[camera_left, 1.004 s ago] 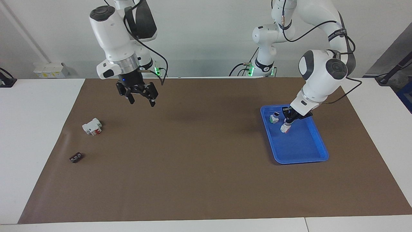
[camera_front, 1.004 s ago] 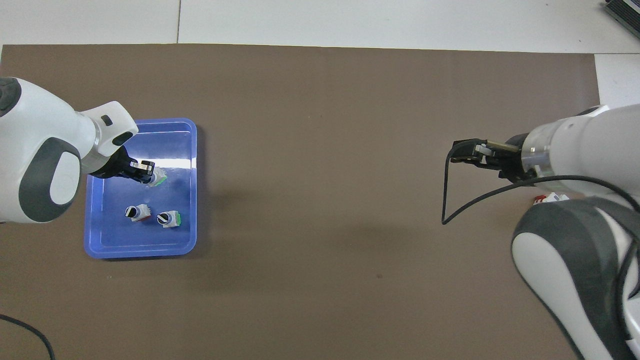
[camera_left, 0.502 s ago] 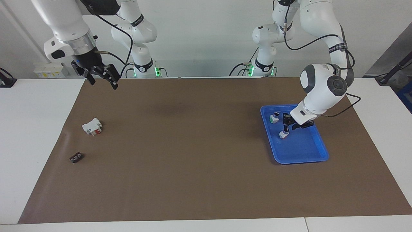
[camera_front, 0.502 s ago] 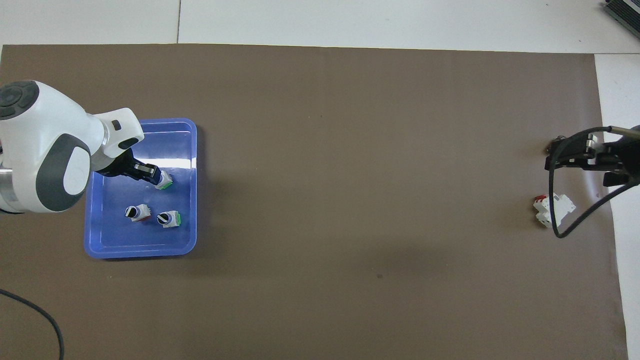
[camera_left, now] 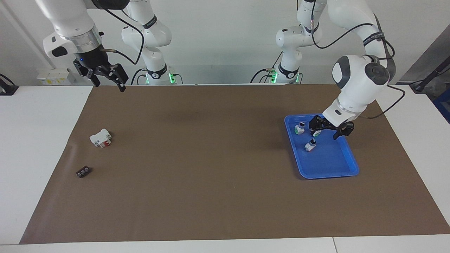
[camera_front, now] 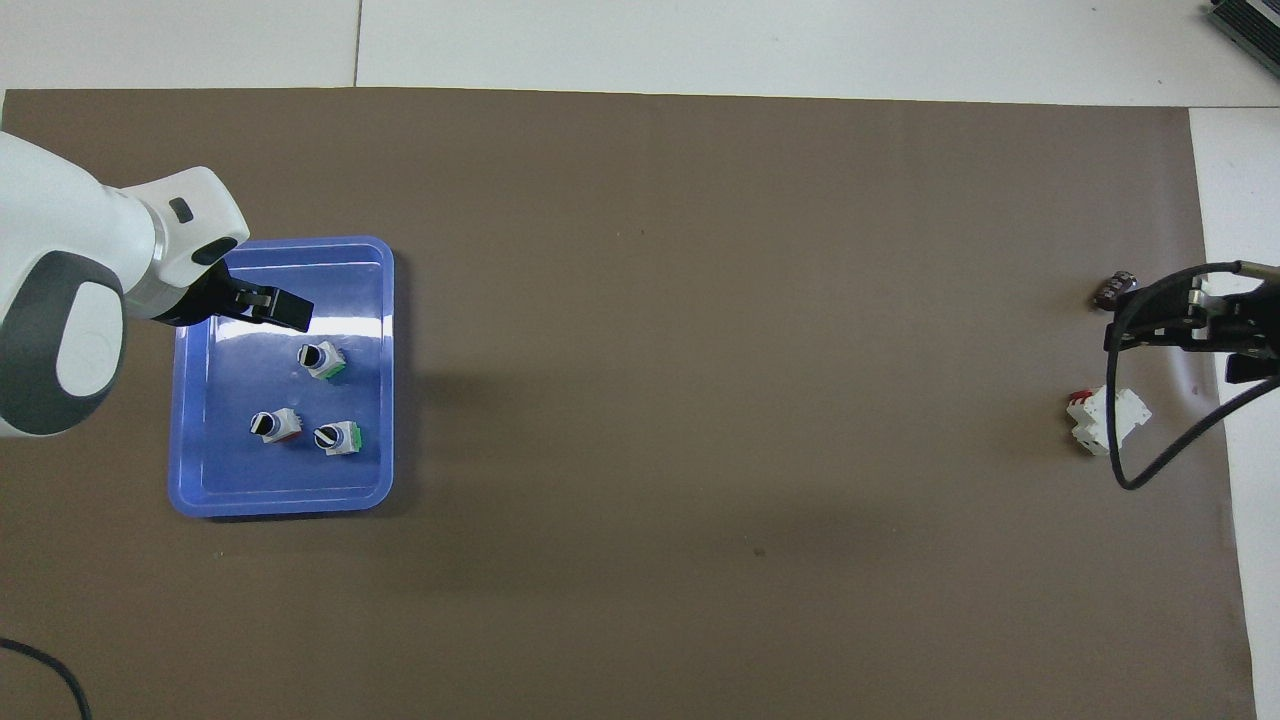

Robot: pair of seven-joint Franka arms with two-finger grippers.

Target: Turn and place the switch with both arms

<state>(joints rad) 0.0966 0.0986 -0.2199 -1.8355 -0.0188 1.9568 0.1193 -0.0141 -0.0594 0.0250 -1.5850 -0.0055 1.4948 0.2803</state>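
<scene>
The switch [camera_left: 310, 145] [camera_front: 320, 360] stands knob-up in the blue tray [camera_left: 330, 174] [camera_front: 280, 505], free of any grip. My left gripper [camera_left: 329, 129] [camera_front: 268, 308] hangs open just above the tray, beside that switch and not touching it. Two more switches [camera_front: 273, 425] [camera_front: 338, 437] stand in the tray nearer the robots; one of them [camera_left: 299, 128] shows plainly in the facing view, the other is partly hidden by the left gripper. My right gripper [camera_left: 105, 76] [camera_front: 1125, 322] is open and empty, raised high over the mat's edge at the right arm's end.
A white block with red parts [camera_left: 101, 138] [camera_front: 1105, 420] and a small dark-brown piece [camera_left: 83, 172] [camera_front: 1113, 290] lie on the brown mat [camera_left: 211, 158] at the right arm's end. White tabletop borders the mat.
My left gripper opened, let go of the switch in the tray and lifted off it. The right arm swung from over the mat up toward its own end of the table.
</scene>
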